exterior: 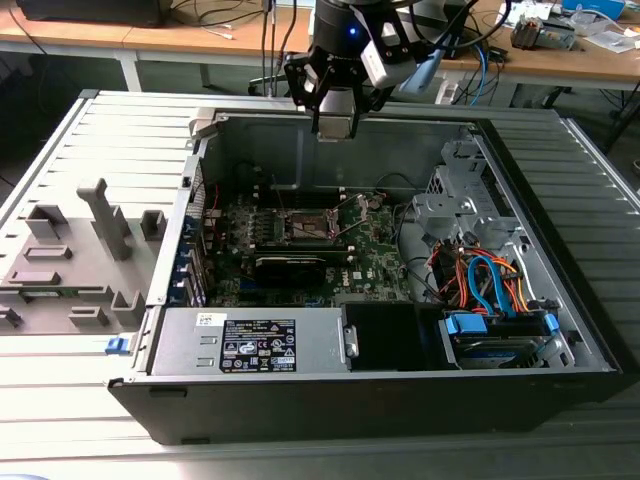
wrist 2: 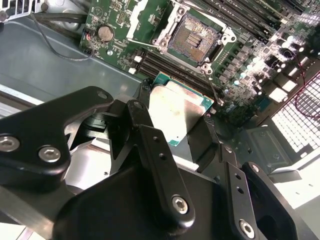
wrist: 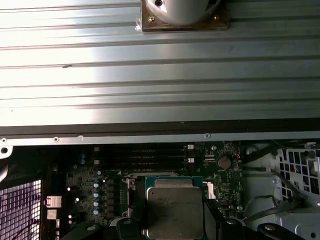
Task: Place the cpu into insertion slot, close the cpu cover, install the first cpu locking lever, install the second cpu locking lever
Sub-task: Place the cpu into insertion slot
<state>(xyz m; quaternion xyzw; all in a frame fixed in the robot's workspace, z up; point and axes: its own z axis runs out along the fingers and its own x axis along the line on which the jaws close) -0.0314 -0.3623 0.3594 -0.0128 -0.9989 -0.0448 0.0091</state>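
Note:
My gripper (exterior: 335,122) hangs above the back wall of the open computer case, shut on the cpu (wrist 2: 177,112), a flat square chip with a silver-grey top and a green rim. The cpu (wrist: 175,210) sits between the black fingers (wrist 2: 150,145) in both wrist views. Below and ahead of it lies the insertion slot (wrist 2: 197,36), a square socket with a dark centre and a silver rim, with nothing in it. In the exterior view the slot (exterior: 308,222) is on the green motherboard inside the case. The cpu cover (wrist 2: 141,19) stands swung open beside the slot.
The case (exterior: 560,300) lies open on a ribbed metal table (exterior: 60,410). A power supply (exterior: 250,345) lines its front, a drive cage with orange and blue cables (exterior: 490,285) its right. A long black card (exterior: 290,262) lies before the slot. A grey fixture (exterior: 70,260) stands left.

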